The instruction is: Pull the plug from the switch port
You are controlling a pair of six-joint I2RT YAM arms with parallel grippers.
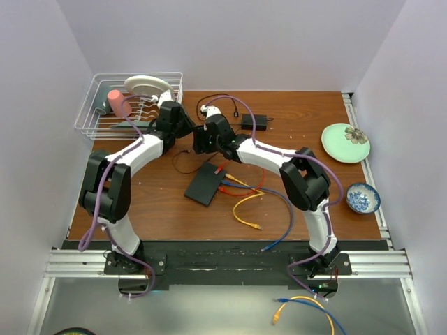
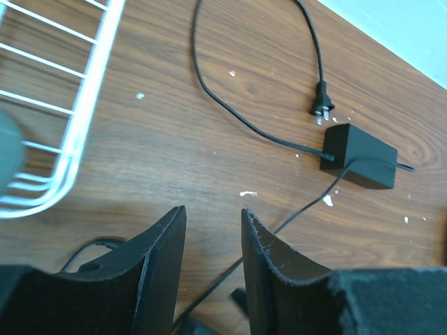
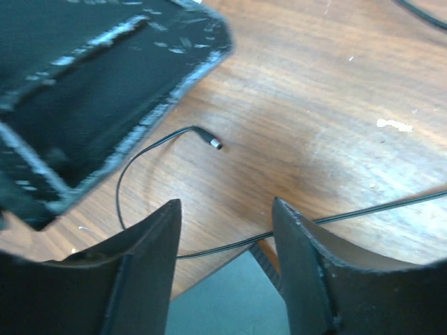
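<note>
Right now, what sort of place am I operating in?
Probably a staged robot test cell, not a real home or office: plain white panels box in a wooden tabletop, and props mix a wire dish rack with a cabled black switch box.

The right gripper (image 3: 227, 206) hangs over a wooden table (image 3: 314, 105), fingers apart with nothing between them. A thin black cord (image 3: 120, 188) curls ahead, its metal-tipped end (image 3: 215, 143) lying loose beside a scuffed black part (image 3: 91, 84).
</note>
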